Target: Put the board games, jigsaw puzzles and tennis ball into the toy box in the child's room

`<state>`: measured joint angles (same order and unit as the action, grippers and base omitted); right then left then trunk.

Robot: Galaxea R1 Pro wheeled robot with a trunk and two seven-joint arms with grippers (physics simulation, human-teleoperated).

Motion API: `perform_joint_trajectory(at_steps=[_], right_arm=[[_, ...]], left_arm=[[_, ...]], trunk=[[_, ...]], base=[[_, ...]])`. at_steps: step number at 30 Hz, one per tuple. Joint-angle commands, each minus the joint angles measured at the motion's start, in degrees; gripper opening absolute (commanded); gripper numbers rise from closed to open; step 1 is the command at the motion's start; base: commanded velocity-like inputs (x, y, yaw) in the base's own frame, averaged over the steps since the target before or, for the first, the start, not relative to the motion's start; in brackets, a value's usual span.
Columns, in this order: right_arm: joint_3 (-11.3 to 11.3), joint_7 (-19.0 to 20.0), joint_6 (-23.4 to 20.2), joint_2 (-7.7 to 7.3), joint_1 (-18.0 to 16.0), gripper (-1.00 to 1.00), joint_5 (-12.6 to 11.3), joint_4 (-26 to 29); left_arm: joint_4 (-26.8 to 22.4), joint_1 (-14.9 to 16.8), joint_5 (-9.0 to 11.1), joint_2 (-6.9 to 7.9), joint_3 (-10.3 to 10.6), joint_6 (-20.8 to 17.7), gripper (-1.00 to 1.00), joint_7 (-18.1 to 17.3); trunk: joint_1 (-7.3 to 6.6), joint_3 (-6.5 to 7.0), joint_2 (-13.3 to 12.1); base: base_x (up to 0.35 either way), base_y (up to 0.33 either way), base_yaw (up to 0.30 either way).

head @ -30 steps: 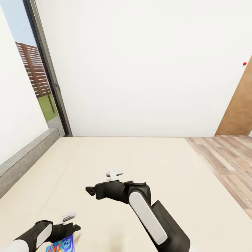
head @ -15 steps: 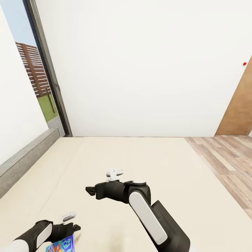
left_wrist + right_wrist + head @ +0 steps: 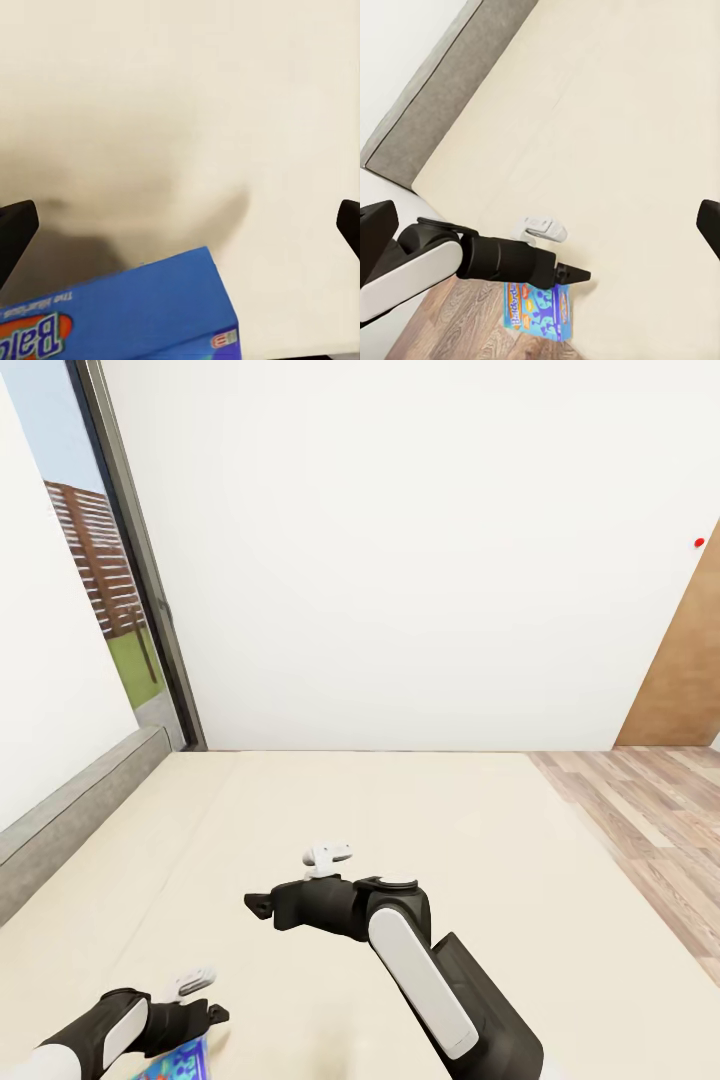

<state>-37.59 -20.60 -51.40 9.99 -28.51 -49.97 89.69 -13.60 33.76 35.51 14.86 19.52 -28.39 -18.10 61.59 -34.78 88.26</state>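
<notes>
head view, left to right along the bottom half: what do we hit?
Grey headboard → left gripper over the blue board game → right gripper → beige mattress of the bed → wood floor.

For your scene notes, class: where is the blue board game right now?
The blue board game sits at the bed's near edge, low on the left in the head view, under the left gripper.
</notes>
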Motion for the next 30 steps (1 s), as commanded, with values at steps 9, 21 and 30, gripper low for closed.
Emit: perform_joint_trajectory(at_steps=[9,21,30], right_arm=[[-0.1,-0.7,-0.1,0.01,-0.1,1.0,-0.6,0.0],[0.0,-0.6,-0.2,0.01,-0.1,1.0,-0.6,0.0],[0.0,-0.5,-0.2,0.01,-0.1,1.0,-0.6,0.0]], left_arm=[[-0.2,0.0,0.2,0.06,0.2,-0.2,1.0,-0.1],[-5.8,0.0,0.2,1.44,-0.1,0.6,1.0,-0.7],[-13.2,-0.1,0.1,7.37,-8.2,-2.9,1.0,-5.5]], trunk=[[0.0,-0.06,0.0],[0.0,-0.06,0.0],[0.0,-0.06,0.0]], base=[[0.0,0.0,0.0],[0.0,0.0,0.0],[0.0,0.0,0.0]])
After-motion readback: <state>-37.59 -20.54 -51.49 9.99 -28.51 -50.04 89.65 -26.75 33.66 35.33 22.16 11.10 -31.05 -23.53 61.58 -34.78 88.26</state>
